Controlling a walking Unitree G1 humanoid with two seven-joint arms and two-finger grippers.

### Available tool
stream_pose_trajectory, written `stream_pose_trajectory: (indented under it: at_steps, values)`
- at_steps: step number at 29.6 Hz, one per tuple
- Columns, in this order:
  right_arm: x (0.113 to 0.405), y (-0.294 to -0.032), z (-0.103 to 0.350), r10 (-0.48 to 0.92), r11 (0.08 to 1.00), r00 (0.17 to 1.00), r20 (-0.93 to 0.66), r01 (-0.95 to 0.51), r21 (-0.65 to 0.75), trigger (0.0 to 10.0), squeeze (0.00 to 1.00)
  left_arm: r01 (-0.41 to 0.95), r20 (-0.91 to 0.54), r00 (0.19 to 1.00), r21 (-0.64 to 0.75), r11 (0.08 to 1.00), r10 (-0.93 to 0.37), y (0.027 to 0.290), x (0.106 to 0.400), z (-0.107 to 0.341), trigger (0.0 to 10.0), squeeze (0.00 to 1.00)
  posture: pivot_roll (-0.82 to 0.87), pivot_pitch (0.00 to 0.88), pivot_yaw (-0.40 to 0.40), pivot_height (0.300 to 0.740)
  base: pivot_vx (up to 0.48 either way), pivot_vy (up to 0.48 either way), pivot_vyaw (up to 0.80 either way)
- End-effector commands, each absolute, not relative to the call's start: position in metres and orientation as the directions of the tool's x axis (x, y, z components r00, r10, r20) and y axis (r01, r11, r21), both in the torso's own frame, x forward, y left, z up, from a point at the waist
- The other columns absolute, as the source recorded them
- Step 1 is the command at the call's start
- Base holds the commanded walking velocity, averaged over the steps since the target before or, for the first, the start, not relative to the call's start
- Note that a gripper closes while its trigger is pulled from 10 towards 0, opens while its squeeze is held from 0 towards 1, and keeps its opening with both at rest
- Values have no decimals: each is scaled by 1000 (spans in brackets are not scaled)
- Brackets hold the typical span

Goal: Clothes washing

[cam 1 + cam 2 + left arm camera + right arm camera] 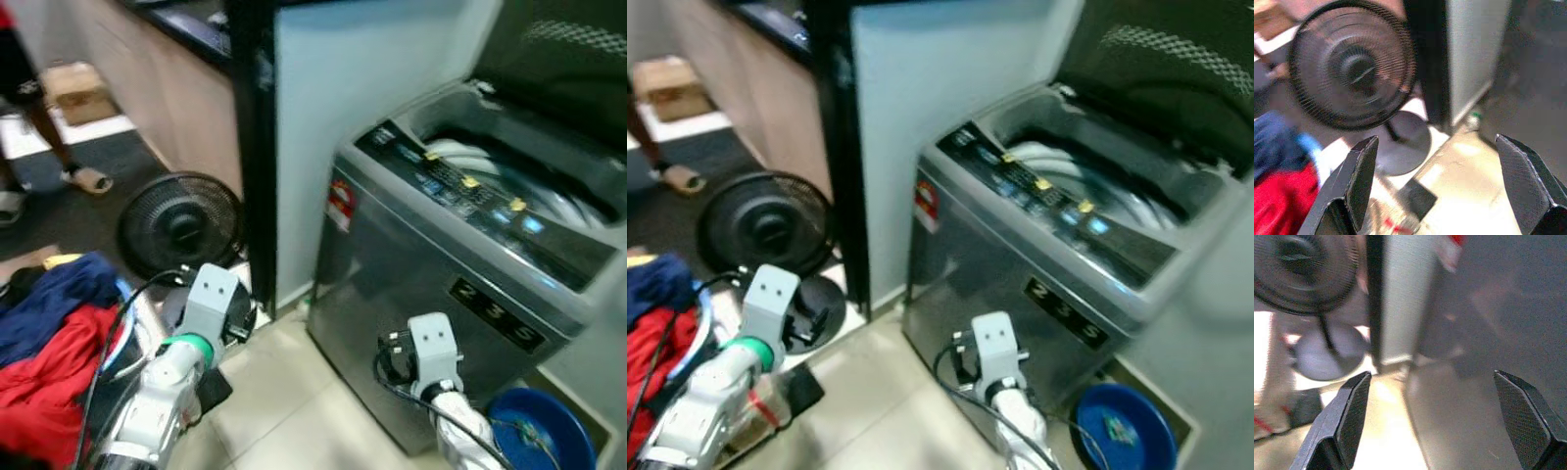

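Right hand [1432,423] spread, near washing machine [470,264].

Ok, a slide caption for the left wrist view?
Open left gripper faces a black round floor fan, with red and blue clothes alongside.

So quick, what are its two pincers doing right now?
Left pincer: open, holding nothing.
Right pincer: open, holding nothing.
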State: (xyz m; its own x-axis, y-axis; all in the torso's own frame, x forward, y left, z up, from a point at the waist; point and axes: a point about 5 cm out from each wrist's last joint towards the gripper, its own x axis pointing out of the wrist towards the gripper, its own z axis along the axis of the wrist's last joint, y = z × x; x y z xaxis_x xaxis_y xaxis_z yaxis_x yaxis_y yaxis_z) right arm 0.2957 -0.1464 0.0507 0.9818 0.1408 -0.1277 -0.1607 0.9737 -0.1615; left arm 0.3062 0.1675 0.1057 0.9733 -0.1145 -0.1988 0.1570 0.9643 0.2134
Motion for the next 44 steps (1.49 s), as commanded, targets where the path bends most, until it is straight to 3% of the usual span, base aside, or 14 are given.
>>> stream_pose_trajectory:
  at_steps: [1,40,44]
  values:
    - [293,-150,45,128,975,981,-148,-152,-163,10000,0,177,-223,966,215,961,-128,164,303,98,10000,0,115,0,-18,740,0,0,788]
    - [298,-134,52,200,965,977,-68,-208,-158,10000,0,148,-198,975,245,958,-100,165,304,91,10000,0,122,0,-9,740,0,0,788]
    - [299,-127,56,218,967,975,-44,-222,-124,10000,0,141,-185,978,251,958,-95,165,304,91,10000,0,121,0,-9,740,69,0,0]
